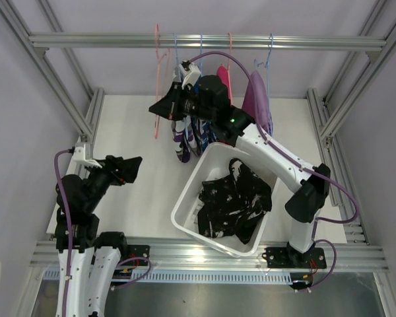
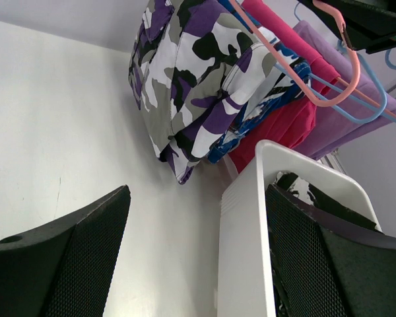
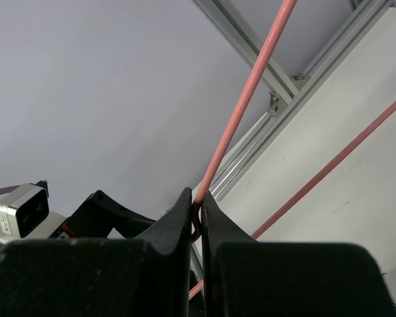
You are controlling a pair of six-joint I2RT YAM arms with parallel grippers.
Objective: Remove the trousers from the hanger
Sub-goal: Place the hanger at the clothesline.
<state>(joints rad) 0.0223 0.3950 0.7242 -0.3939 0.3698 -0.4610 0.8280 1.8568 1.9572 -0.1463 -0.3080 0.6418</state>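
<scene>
Right gripper [image 3: 199, 221] pinches the wire of the pink hanger [image 3: 245, 99], well below the rail [image 1: 204, 41]. Left gripper [image 1: 127, 168] spread, idle, well below the rail. Camouflage trousers [image 2: 185, 72] hang from the rail; black pair [image 1: 234, 198] lies in bin [image 1: 185, 198]. Risk: thin wire slips the pinch, or a tug unhooks the hanger.

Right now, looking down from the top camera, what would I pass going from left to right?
The left arm's fingers → empty pink hanger → camouflage trousers → bright pink trousers → lilac trousers.
</scene>
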